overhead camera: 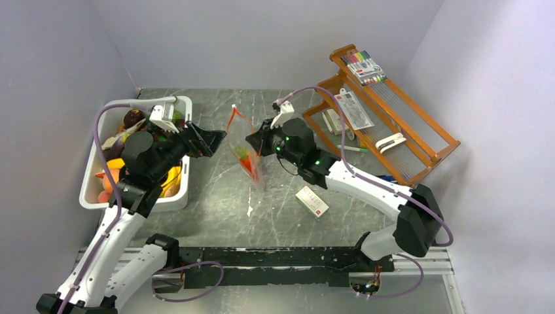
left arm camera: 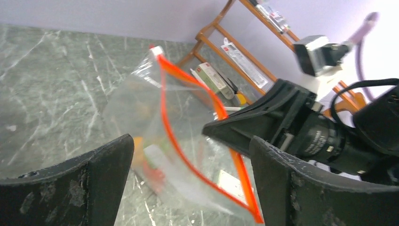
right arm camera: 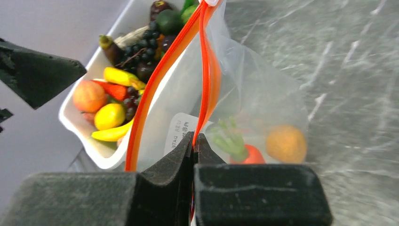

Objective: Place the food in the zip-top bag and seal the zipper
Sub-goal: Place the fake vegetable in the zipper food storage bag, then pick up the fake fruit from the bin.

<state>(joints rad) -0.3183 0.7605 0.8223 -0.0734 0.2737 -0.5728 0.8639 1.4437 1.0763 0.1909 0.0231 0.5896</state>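
The clear zip-top bag (overhead camera: 246, 156) hangs upright at the table's middle, its mouth open. Its red-orange zipper (right arm camera: 205, 70) loops wide in the left wrist view (left arm camera: 165, 110). My right gripper (right arm camera: 194, 137) is shut on one side of the zipper strip and holds the bag up; it also shows in the top view (overhead camera: 252, 141). Inside the bag lie an orange carrot (right arm camera: 249, 153) with green top and a peach-coloured fruit (right arm camera: 285, 143). My left gripper (overhead camera: 216, 138) is open and empty, just left of the bag's mouth. More food fills the white tub (overhead camera: 184, 104).
The tub at the left holds a banana (right arm camera: 111, 133), a peach (right arm camera: 88, 95), grapes (right arm camera: 141, 47) and green peppers (right arm camera: 170, 20). A small white-and-red box (overhead camera: 312, 201) lies on the table near the bag. A wooden rack (overhead camera: 432, 156) with a markers pack (overhead camera: 362, 66) stands at the right.
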